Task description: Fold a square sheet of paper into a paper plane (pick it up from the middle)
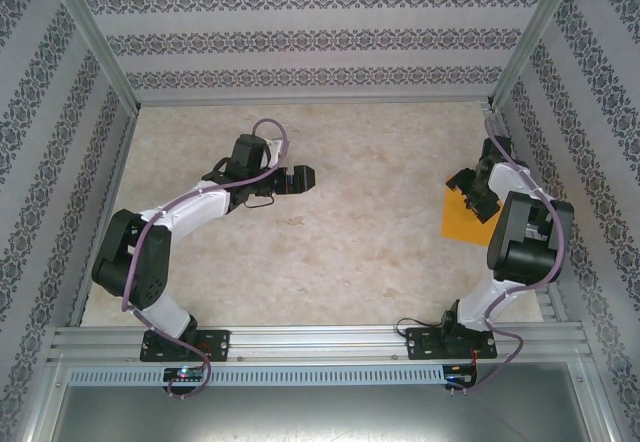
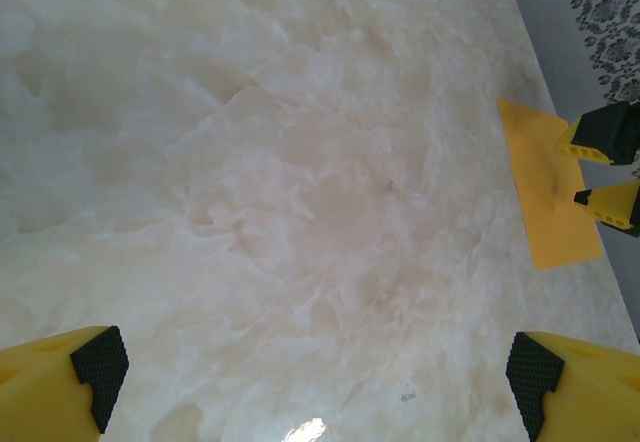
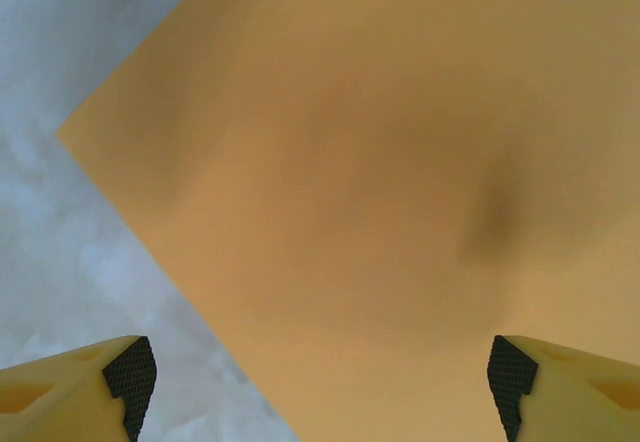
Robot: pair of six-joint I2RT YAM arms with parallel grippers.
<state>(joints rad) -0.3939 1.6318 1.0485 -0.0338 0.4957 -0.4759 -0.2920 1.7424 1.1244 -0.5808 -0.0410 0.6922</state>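
Note:
The square sheet of paper point(image 1: 460, 224) is bright orange and lies flat and unfolded on the marble table near the right wall. My right gripper point(image 1: 472, 200) hangs open just above it, pointing down, with the sheet point(image 3: 380, 162) spread under and between its fingertips point(image 3: 130, 374). My left gripper point(image 1: 300, 179) stands open over bare table in the middle left, well apart from the sheet. From the left wrist the sheet point(image 2: 548, 192) shows at the far right with the right gripper point(image 2: 572, 172) over it. The left gripper point(image 2: 315, 377) has nothing between its pads.
The marble tabletop point(image 1: 350, 252) is fenced by patterned walls point(image 1: 300, 42) and aluminium posts point(image 1: 95, 42). The sheet lies close to the right wall point(image 1: 590, 182). A metal rail point(image 1: 320, 340) with both arm bases runs along the near edge.

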